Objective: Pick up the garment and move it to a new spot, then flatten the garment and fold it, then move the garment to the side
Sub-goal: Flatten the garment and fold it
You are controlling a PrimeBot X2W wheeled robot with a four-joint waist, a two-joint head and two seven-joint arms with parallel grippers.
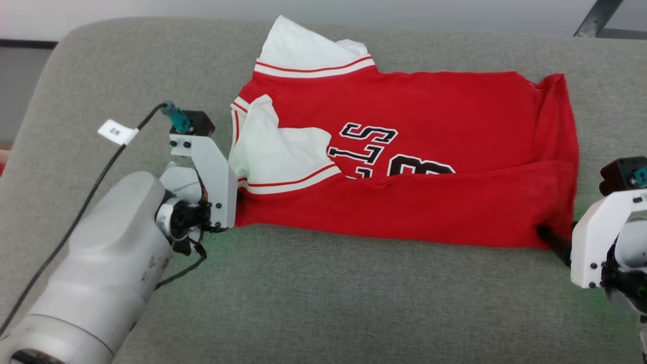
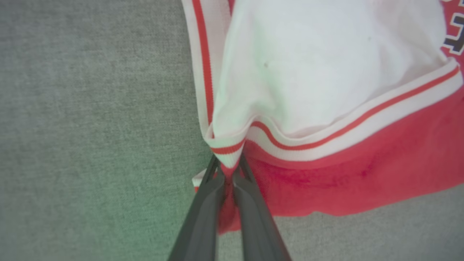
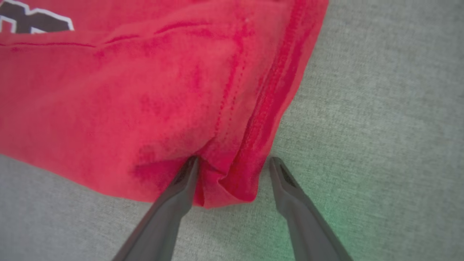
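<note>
The garment, a red jersey with white sleeves, striped trim and black lettering, lies on the grey cushion with its near long edge folded up over the front. My left gripper is shut on the garment's near left corner, pinching the striped sleeve trim and red cloth. At the near right corner my right gripper is open, and the hemmed corner bunches between its spread fingers. In the head view the left wrist and the right wrist sit at the garment's two near corners.
The grey fabric cushion stretches wide in front of the garment and on both sides. Its rounded back edge runs along the top of the head view. A black cable with a white tag trails off my left arm.
</note>
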